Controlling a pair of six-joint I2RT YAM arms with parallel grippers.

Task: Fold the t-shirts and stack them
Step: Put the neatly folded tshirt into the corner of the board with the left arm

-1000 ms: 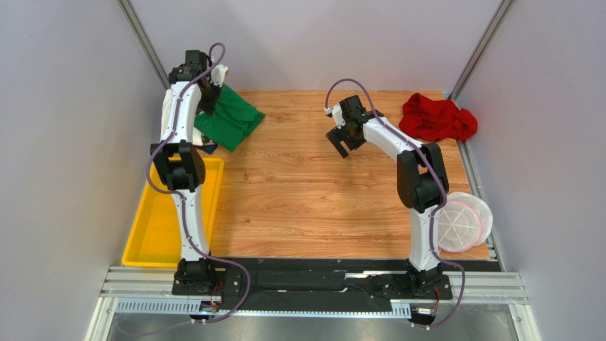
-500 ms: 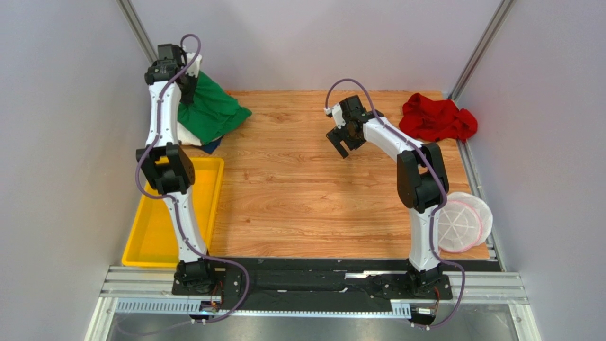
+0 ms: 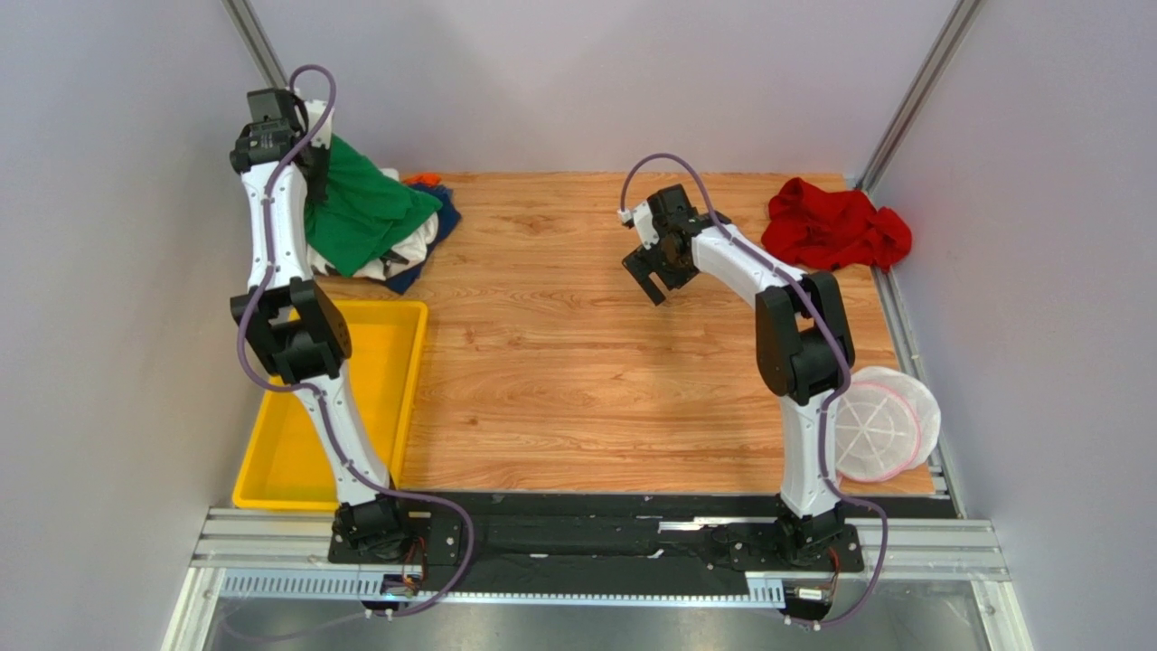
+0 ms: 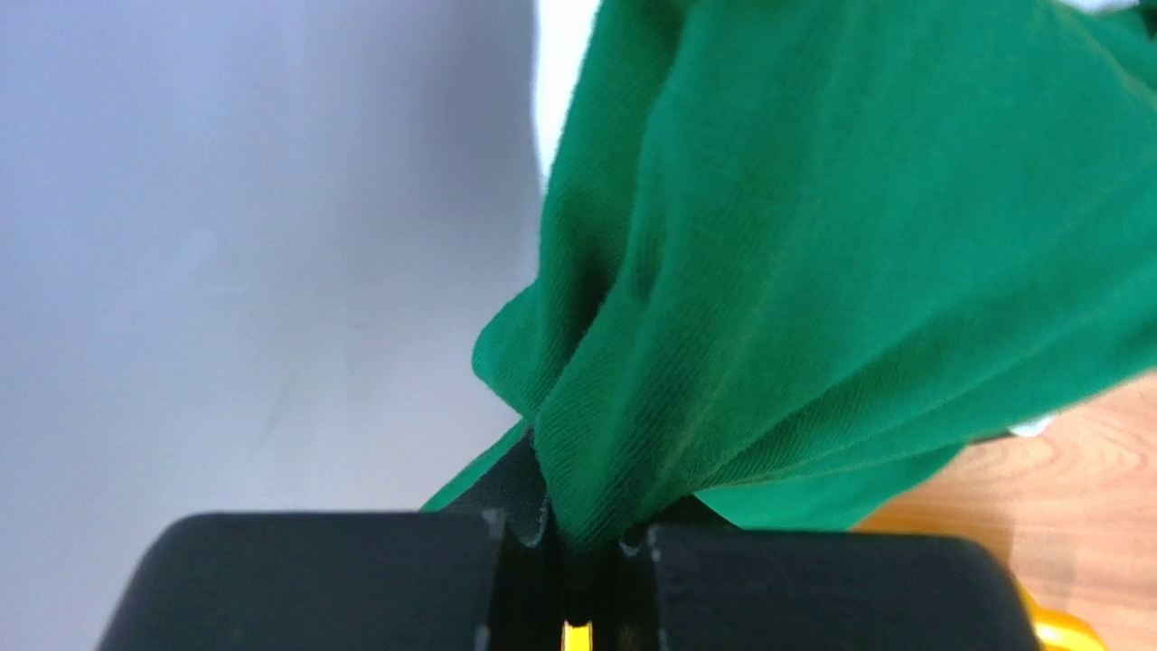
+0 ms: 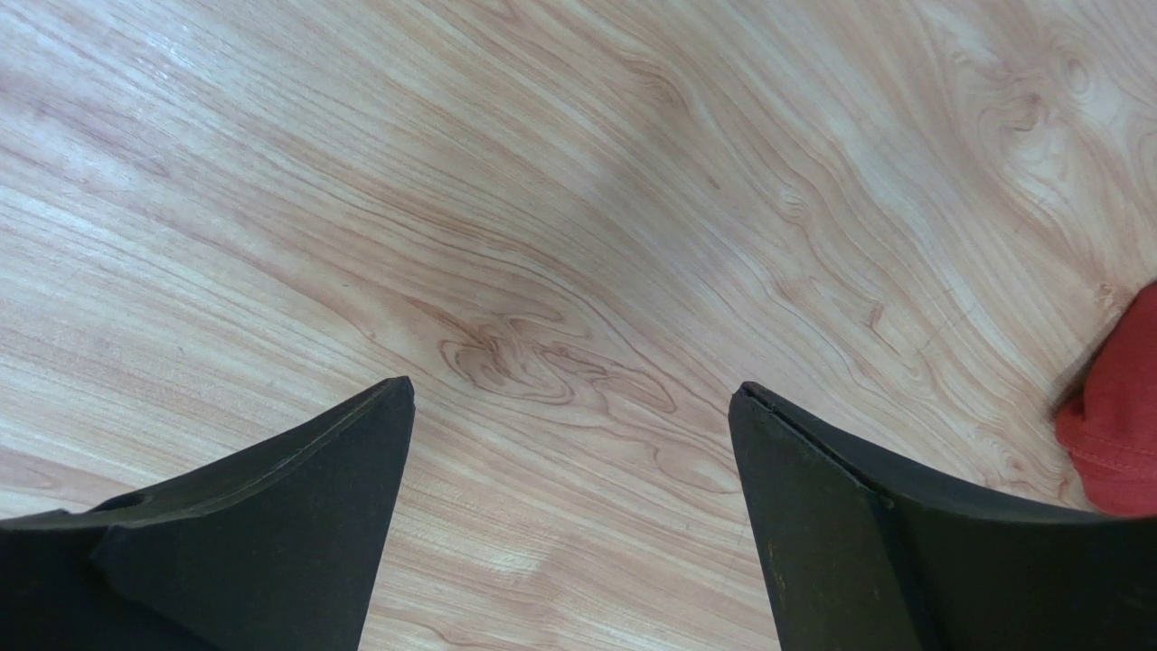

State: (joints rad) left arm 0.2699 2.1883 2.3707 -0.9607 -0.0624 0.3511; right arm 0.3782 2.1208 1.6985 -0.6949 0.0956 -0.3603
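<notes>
Two fingers of the left gripper [image 4: 571, 543] are pinching a bunched edge of the green shirt [image 4: 842, 258], pressed tight on the cloth. They are holding it up at the far-left corner, so that it is hanging down over the pile there. The white shirt [image 3: 412, 252] and the blue shirt [image 3: 437, 224] are lying crumpled beneath it, with something orange [image 3: 424, 179] peeking out behind. The red shirt [image 3: 834, 225] is lying heaped at the far-right corner, well apart. The right gripper [image 5: 571, 393] is hovering over bare table [image 3: 584, 393] with fingers spread wide, holding nothing.

The cloth is looking light, soft and limp, so it is probably sagging wherever it is unsupported. A second hold at a shoulder or hem corner should be helping to spread it flat. The lower shirts may be clinging and dragging along. The tray [image 3: 272, 475] is sitting just nearer than the pile, and the wall [image 3: 122, 271] is crowding the left gripper. The basket [image 3: 890, 421] is sitting at the near right edge, out of the way.
</notes>
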